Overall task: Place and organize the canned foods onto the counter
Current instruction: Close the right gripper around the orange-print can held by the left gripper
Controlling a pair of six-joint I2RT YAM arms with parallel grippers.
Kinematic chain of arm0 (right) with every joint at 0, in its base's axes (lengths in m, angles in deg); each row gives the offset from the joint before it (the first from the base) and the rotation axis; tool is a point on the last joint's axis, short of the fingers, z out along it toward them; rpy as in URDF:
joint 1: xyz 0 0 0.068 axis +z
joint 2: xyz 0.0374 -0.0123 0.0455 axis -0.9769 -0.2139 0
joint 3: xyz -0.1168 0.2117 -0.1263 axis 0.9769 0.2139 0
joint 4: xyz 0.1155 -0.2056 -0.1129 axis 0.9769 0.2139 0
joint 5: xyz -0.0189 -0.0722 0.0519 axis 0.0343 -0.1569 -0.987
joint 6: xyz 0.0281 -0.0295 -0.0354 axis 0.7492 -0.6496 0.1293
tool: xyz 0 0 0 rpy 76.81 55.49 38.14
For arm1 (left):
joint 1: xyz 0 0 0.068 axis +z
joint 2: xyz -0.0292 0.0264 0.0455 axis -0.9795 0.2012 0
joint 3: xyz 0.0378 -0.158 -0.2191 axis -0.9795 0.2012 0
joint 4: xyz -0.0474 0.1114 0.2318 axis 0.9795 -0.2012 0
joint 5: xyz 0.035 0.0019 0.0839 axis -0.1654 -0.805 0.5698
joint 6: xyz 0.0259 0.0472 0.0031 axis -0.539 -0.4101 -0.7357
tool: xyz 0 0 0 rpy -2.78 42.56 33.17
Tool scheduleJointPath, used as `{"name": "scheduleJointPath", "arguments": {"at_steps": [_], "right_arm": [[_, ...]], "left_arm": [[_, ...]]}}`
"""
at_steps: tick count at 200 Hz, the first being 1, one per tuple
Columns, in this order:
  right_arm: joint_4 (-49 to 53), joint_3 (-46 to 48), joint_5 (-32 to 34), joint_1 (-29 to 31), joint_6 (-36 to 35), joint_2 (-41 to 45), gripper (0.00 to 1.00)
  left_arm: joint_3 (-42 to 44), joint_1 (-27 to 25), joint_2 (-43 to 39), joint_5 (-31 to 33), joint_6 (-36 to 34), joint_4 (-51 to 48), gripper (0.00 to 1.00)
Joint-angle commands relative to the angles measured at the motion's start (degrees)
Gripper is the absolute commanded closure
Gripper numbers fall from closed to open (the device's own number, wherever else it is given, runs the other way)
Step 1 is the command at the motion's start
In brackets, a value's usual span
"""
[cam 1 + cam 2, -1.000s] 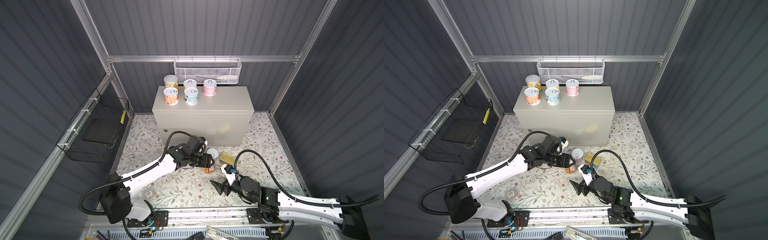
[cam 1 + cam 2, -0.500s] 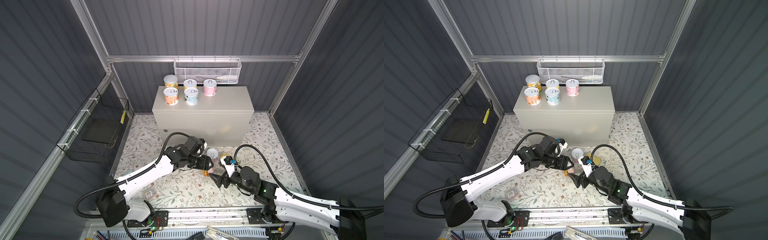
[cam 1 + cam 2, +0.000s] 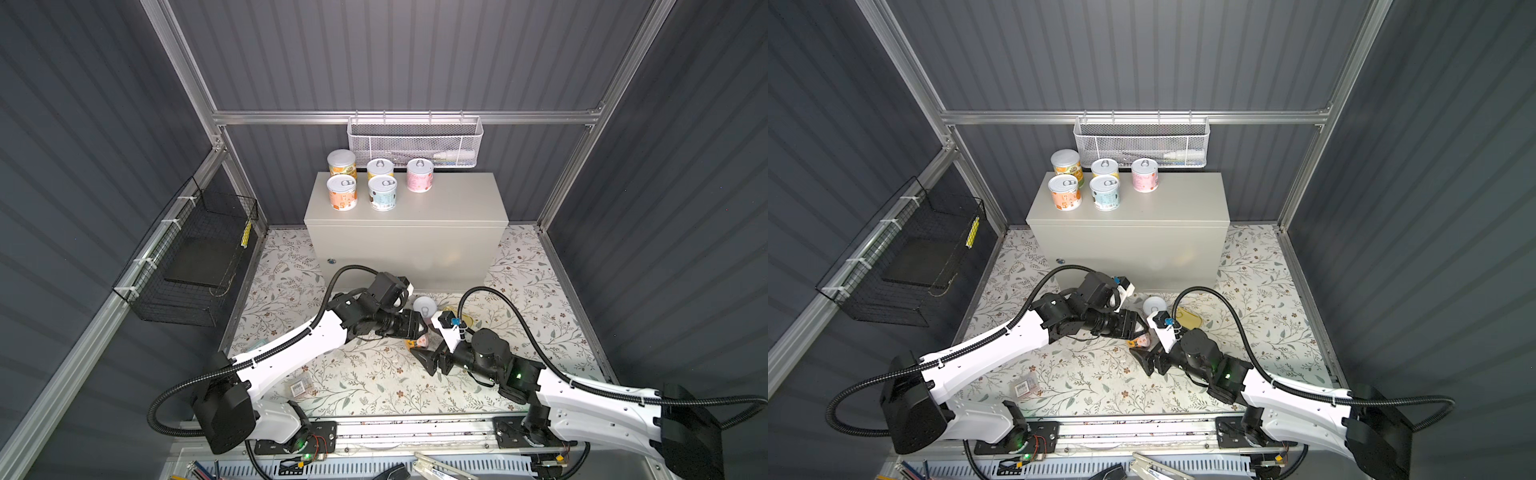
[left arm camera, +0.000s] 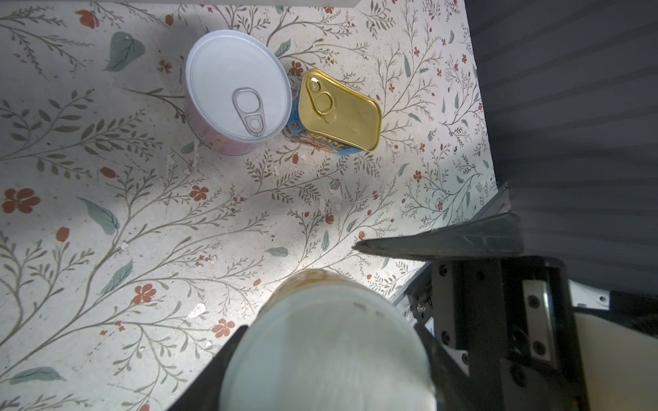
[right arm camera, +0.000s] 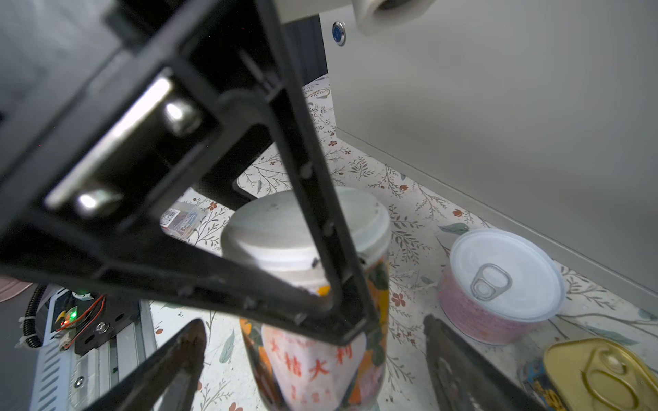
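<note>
My left gripper (image 4: pixel 325 370) is shut on an upright orange-labelled can (image 5: pixel 313 356) with a white lid, low over the floral floor in both top views (image 3: pixel 417 341) (image 3: pixel 1142 341). My right gripper (image 5: pixel 313 359) is open, with one finger on either side of that can and neither touching it. Behind it, a pink can (image 3: pixel 424 307) (image 4: pixel 238 89) stands beside a rectangular gold tin (image 3: pixel 1187 319) (image 4: pixel 338 114) on the floor. The beige counter (image 3: pixel 449 199) carries several cans at its back left, among them an orange can (image 3: pixel 342 197).
A clear packet with a barcode (image 3: pixel 301 387) lies on the floor near the left arm. A white mesh basket (image 3: pixel 415 141) hangs above the counter and a black wire basket (image 3: pixel 195 266) is on the left wall. The counter's front stands just behind the floor cans.
My right gripper has moved forward and left to the held can, and its jaws have widened around it. The left gripper and its can have hardly moved.
</note>
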Motion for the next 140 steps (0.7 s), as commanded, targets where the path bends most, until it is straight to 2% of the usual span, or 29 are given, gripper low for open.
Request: {"name": "scheduleJointPath", "arguments": {"at_steps": [1, 41, 71, 140], "right_arm": [[-4.04, -1.44, 1.41, -0.10, -1.20, -2.05, 0.04], [-9.95, -0.78, 5.06, -0.09, -2.07, -5.22, 0.06], [-12.87, -0.91, 6.14, -0.08, -1.81, -6.77, 0.14], [-14.73, -1.31, 10.85, 0.77, -2.84, -10.13, 0.14]], "left_arm": [[0.02, 0.03, -2.16, -1.30, 2.19, 3.80, 0.54], [1.08, 0.03, -3.33, -0.23, 3.98, 4.57, 0.54], [0.52, 0.03, -3.32, -0.44, 4.66, 3.70, 0.54], [-0.19, 0.03, -1.80, -2.22, 6.47, 4.97, 0.54]]}}
